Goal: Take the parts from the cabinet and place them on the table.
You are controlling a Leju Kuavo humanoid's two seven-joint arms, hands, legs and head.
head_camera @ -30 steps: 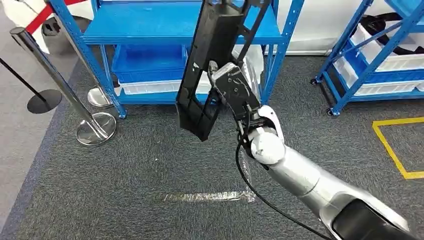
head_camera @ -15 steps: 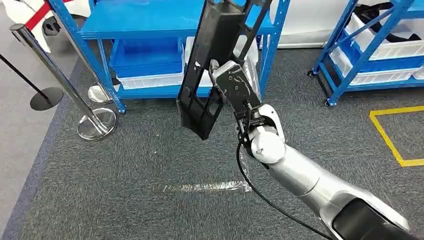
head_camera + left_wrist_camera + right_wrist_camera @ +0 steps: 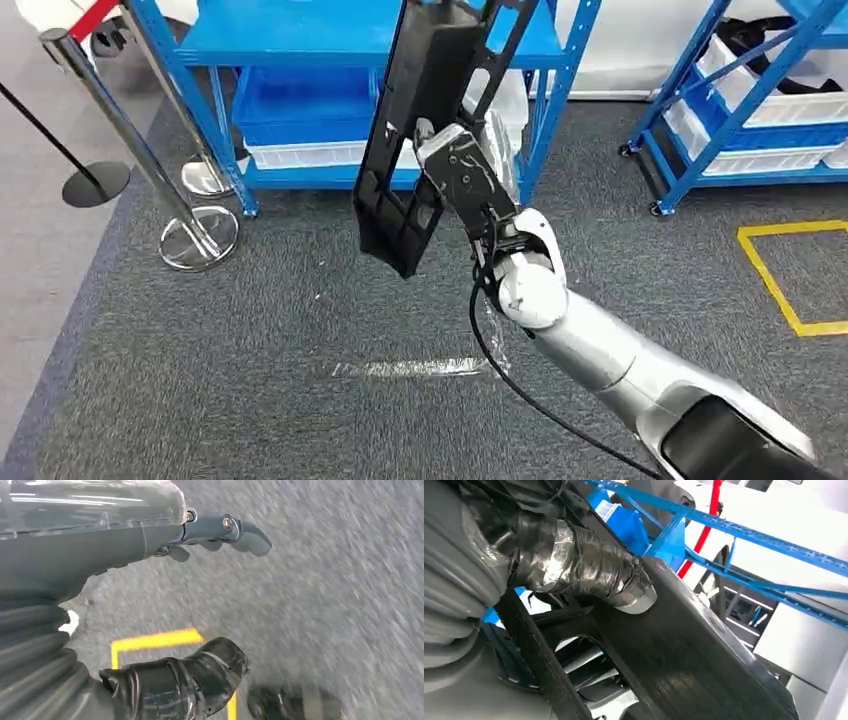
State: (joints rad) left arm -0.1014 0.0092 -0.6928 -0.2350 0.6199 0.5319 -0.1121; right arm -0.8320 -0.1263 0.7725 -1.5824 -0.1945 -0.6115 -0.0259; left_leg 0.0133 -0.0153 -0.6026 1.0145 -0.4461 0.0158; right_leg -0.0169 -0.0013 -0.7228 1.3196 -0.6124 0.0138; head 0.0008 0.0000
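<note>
My right hand (image 3: 462,178) grips a long black plastic part (image 3: 420,120), a frame with open slots, and holds it up tilted over the grey carpet in front of the blue cabinet (image 3: 300,50). In the right wrist view the taped thumb (image 3: 589,567) presses on the black part (image 3: 684,650). My left hand (image 3: 165,605) hangs over the carpet, its fingers (image 3: 225,532) and thumb apart with nothing between them.
The blue cabinet holds a blue bin (image 3: 305,115) over a white tray on its low shelf. A second blue rack (image 3: 740,110) with white bins stands at the right. Two chrome stanchions (image 3: 195,235) stand at the left. Yellow floor tape (image 3: 785,285) marks the carpet at the right.
The whole scene shifted slightly, so the camera has moved. My right hand keeps its grip on the black part in much the same pose.
</note>
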